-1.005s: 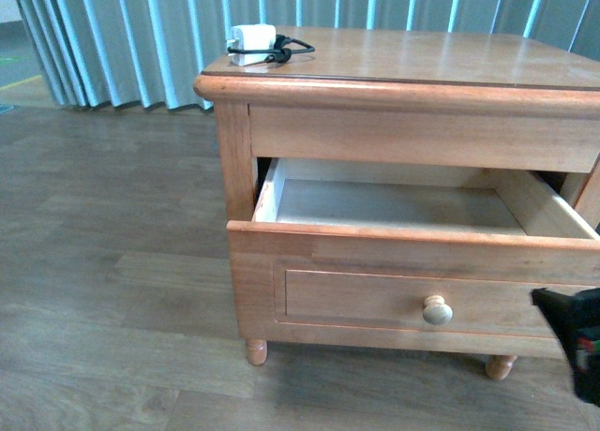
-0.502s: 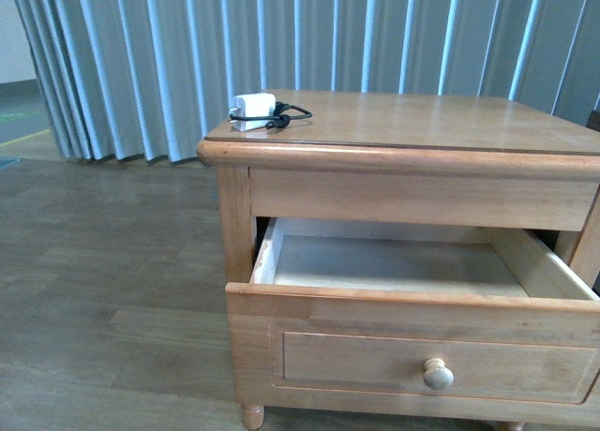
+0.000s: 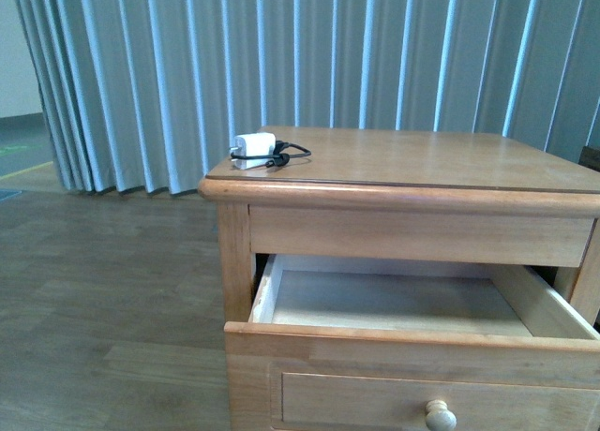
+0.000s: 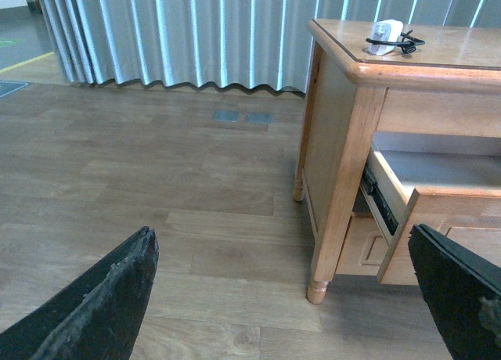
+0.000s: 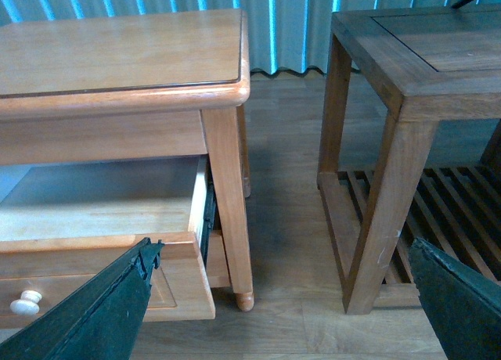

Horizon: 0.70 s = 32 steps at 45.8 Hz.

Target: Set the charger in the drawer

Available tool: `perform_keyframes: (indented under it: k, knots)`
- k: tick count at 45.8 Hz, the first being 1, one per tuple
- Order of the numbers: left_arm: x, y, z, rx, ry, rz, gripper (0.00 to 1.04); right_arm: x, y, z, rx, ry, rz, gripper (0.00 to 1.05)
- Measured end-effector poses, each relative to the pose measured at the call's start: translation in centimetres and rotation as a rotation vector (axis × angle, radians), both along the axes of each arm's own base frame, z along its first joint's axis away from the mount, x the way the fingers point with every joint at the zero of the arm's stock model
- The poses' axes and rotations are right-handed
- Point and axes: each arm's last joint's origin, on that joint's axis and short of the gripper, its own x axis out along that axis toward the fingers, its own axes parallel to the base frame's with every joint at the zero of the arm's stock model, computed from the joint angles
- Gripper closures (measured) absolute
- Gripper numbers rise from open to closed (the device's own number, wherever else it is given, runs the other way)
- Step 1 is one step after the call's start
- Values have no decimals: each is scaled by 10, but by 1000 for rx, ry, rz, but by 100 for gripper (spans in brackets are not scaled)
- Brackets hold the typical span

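More of the pleated curtain (image 3: pixel 281 56) filling the front view than a second ago, and less of the floor (image 3: pixel 103 290). Below it the wooden cabinet (image 3: pixel 412 164), sitting lower in that view than before. Reads as a lift of the camera, not a move of the furniture. Next the drawer (image 3: pixel 412 340): pulled well out as before, pale inside bare, ready to receive. No longer showing the right gripper (image 5: pixel 283 243) at the lower right edge of the front view, so probably drawn back from the drawer front with the opening done. By the wrist views, both that one and the left gripper (image 4: pixel 279 233) with fingers spread wide and nothing between them. Smallest, the charger (image 3: pixel 254 150): unmoved on the cabinet's top at its far left corner, black cable coiled against the white block, well apart from both grippers. Leaves the pick-up wholly to do, likely work for the left gripper, being on that side.
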Motion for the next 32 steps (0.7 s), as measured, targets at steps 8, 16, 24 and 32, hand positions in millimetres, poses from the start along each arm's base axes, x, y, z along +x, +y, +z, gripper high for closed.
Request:
perform_keyframes:
  k: [8,16,24,32]
  knots:
    - [0,0,0,0,0,0,6,-11,-5,-6,31,-24,3,8]
    - [0,0,0,0,0,0,6,-15,-7,-4,49,-52,5,8]
    - [0,0,0,0,0,0,6,-16,-1,-7,2,-94,13,20]
    - [0,0,0,0,0,0,6,-20,35,-22,-23,-101,29,53]
